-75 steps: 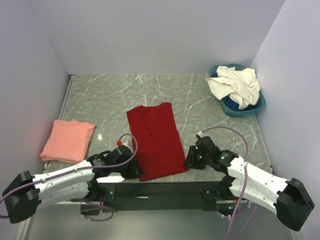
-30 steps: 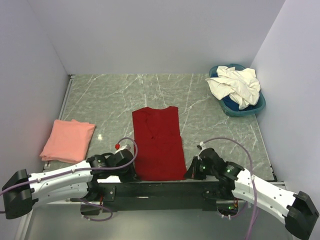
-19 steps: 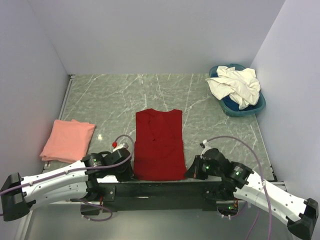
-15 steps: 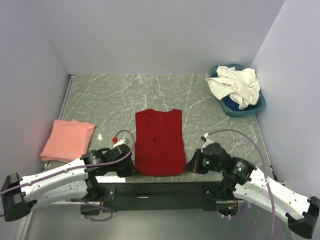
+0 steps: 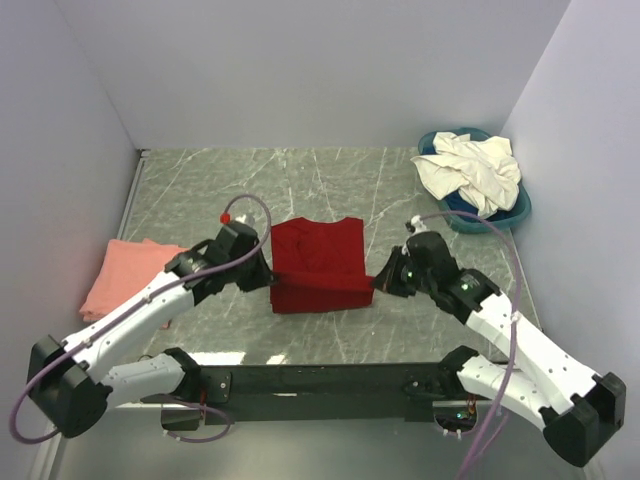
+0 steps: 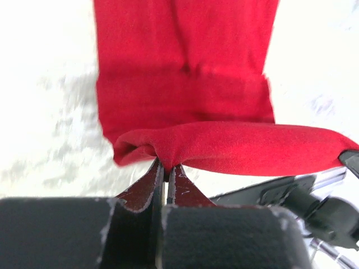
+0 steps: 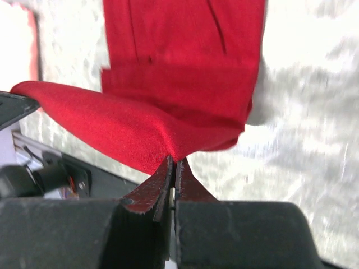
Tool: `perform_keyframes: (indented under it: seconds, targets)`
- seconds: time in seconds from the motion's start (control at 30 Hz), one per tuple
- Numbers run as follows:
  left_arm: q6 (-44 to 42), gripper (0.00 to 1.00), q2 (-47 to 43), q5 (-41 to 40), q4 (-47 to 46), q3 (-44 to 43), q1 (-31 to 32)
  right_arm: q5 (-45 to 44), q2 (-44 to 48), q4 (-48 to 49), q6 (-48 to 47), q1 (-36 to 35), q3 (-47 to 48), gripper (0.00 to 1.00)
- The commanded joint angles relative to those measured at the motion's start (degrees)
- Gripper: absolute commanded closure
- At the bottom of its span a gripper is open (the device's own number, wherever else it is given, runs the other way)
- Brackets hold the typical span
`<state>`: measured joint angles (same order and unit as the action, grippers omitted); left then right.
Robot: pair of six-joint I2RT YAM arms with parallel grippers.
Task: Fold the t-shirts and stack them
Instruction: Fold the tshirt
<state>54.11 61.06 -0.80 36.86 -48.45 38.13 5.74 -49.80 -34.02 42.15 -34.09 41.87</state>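
Mid-table: the red tee's (image 5: 318, 262) near hem is lifted and travelling toward 12 o'clock.

From above, the left gripper (image 5: 268, 277) at the tee's 9 o'clock and the right gripper (image 5: 378, 283) at its 3 o'clock have carried the hem up from the table's (image 5: 230, 190) 6 o'clock edge, where the tee lay long and flat half a second ago. It now looks about two-thirds as long. The pink tee (image 5: 120, 275) lies folded at 9 o'clock, and white tees (image 5: 470, 170) are heaped in the basin (image 5: 500, 218) at 2 o'clock. On the left wrist, the jaws are pinched tight on the hem's left corner, and the cloth sags across in a roll. On the right wrist, the jaws are clamped on the right corner. The halving fold looks midway, with the hem not yet laid at the collar.
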Motion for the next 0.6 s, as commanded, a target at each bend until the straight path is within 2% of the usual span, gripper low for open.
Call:
perform_keyframes:
  seconds: [0.0, 0.57]
  targets:
    - [-5.6, 1.00, 3.3, 2.5, -3.9, -5.2, -3.5, 1.7, -3.7, 4.4, -5.1, 3.6, 5.4, 1.00]
    - [-8.2, 1.00, 27.5, 11.1, -10.3, -21.0, -16.3, 9.6, -32.7, 12.7, -6.9, 14.2, 22.4, 1.00]
